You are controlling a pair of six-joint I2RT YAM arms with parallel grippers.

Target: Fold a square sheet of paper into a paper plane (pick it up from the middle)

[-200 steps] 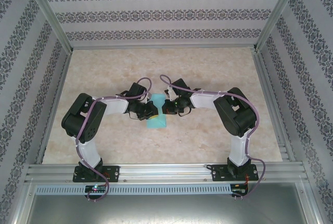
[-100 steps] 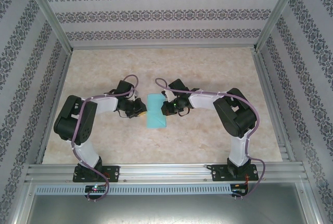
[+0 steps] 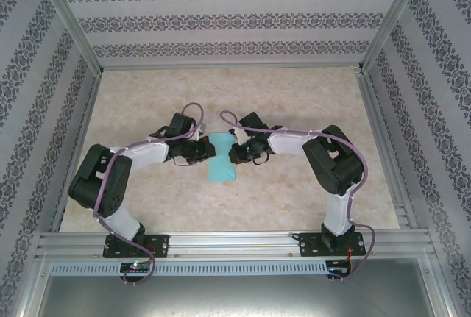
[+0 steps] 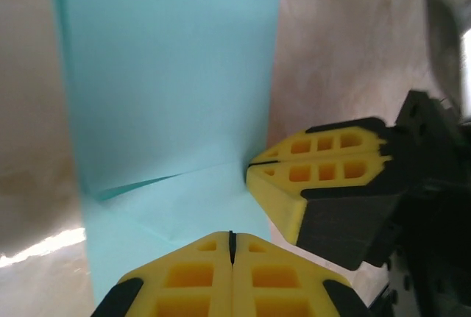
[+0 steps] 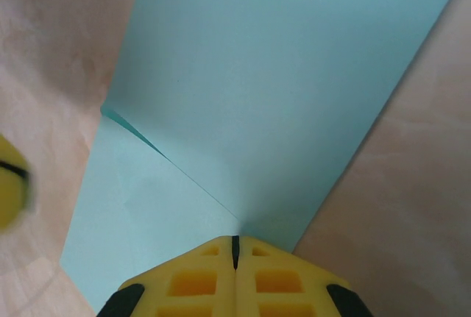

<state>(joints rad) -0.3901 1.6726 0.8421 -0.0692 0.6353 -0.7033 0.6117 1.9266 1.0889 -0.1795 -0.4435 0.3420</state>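
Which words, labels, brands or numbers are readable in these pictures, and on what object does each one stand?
None: no text is readable. The teal paper is blank, the yellow fingers carry no marking, and the wallpaper shows ornament, not letters.

Place: this is looking like a robot lab's test cell.
Frame: aluminium posts [image 3: 70, 19] are rising at the far corners of the table [image 3: 294, 96], boxing it in.
Walls: patterned panels [image 3: 221, 23] are standing round the table on three sides.
Rail: a slotted aluminium rail [image 3: 235, 242] is running along the table's near edge, carrying the left arm [image 3: 140, 154] and right arm [image 3: 294, 140].
Cables: purple cables [image 3: 193, 104] are looping over the table.
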